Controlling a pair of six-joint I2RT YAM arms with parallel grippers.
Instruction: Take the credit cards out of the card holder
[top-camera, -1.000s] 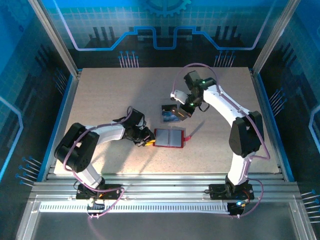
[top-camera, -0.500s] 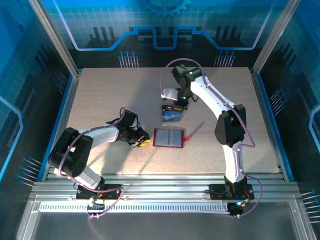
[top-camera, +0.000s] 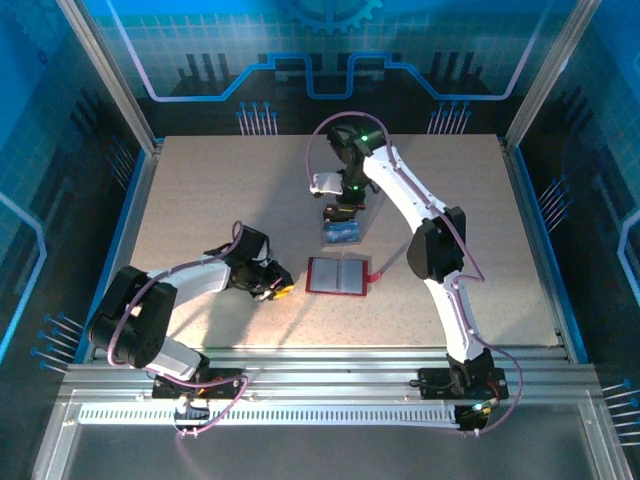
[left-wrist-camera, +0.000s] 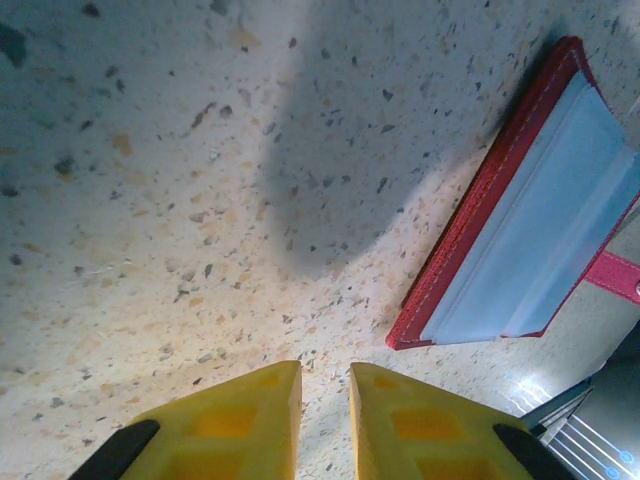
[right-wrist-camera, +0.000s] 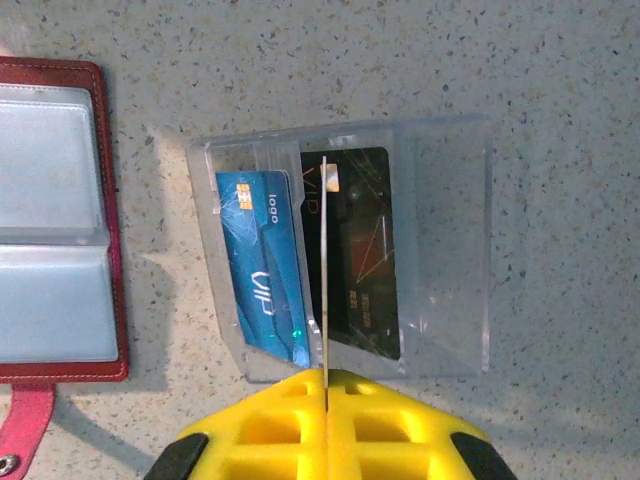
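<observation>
Standing in a clear plastic tray (right-wrist-camera: 440, 250) are a blue card (right-wrist-camera: 262, 265) and a black card (right-wrist-camera: 365, 260), with a thin pale card (right-wrist-camera: 324, 260) edge-on between them, clamped in the right gripper (right-wrist-camera: 326, 380). The red card holder (right-wrist-camera: 115, 230) lies open just beside the tray. The left gripper (left-wrist-camera: 325, 378) hovers near the holder, its fingers slightly apart over the tabletop (left-wrist-camera: 150, 200).

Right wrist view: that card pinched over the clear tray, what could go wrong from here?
1. The right gripper holds the card edge-on, lined up between the blue card and the black card. Lowered, it could catch one of them or a tray wall and twist out of the grip.
2. Nothing holds the tray, so a push from the card might slide or tip it. The left gripper sits away beside the holder.
</observation>
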